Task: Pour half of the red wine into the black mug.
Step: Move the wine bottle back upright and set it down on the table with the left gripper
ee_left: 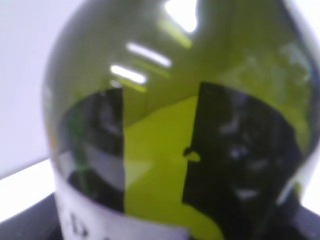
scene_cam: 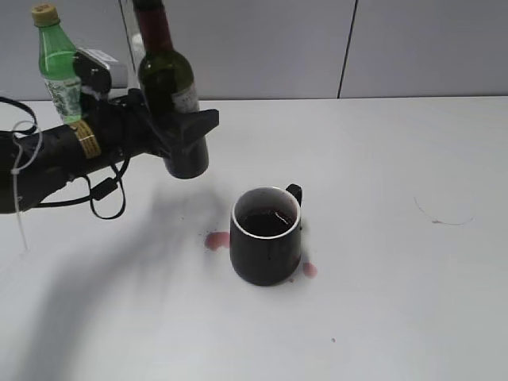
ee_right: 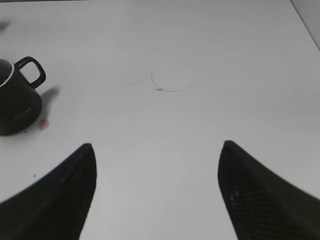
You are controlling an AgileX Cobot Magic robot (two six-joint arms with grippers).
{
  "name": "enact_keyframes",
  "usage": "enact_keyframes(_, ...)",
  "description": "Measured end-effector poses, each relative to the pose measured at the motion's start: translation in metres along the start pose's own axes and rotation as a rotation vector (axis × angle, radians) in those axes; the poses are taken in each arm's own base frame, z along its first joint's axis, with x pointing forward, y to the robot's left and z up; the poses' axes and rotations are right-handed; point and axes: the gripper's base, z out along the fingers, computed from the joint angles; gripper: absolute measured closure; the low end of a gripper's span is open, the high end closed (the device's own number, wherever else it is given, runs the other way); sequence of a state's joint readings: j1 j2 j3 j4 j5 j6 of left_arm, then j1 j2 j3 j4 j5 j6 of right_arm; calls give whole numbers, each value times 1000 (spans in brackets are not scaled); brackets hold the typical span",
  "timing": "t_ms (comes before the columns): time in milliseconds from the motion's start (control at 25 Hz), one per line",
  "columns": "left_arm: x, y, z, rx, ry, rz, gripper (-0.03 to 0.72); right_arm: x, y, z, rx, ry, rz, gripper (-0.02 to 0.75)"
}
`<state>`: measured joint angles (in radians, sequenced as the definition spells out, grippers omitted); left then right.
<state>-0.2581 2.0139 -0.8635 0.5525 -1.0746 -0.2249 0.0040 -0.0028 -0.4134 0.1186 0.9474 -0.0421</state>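
The red wine bottle (scene_cam: 167, 79), dark green glass with a red foil neck and a white label, is held upright off the table, up and left of the black mug (scene_cam: 266, 250). My left gripper (scene_cam: 190, 128) is shut on the bottle's lower body. In the left wrist view the bottle (ee_left: 160, 150) fills the frame, with dark wine low inside it. The mug stands upright with its handle at the back right, and dark red wine (scene_cam: 266, 223) lies inside its white rim. My right gripper (ee_right: 158, 146) hangs open over bare table, right of the mug (ee_right: 15, 105).
A green plastic bottle (scene_cam: 59, 67) stands at the back left behind my left arm. Pink wine spills (scene_cam: 216, 240) lie on the white table beside the mug, and another spot (scene_cam: 309, 270) at its right foot. A faint ring mark (scene_cam: 444, 213) is at right.
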Motion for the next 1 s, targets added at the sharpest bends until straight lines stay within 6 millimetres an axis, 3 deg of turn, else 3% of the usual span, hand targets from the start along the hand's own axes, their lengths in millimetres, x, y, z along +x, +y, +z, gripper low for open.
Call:
enact_keyframes(240,2,14,41,77,-41,18,138,0,0,0,0,0,0,164)
enact_keyframes(640,18,17,84,84,19,54,138,0,0,0,0,0,0,164)
enact_keyframes(1000,44,19,96,82,59,43,138,0,0,0,0,0,0,164)
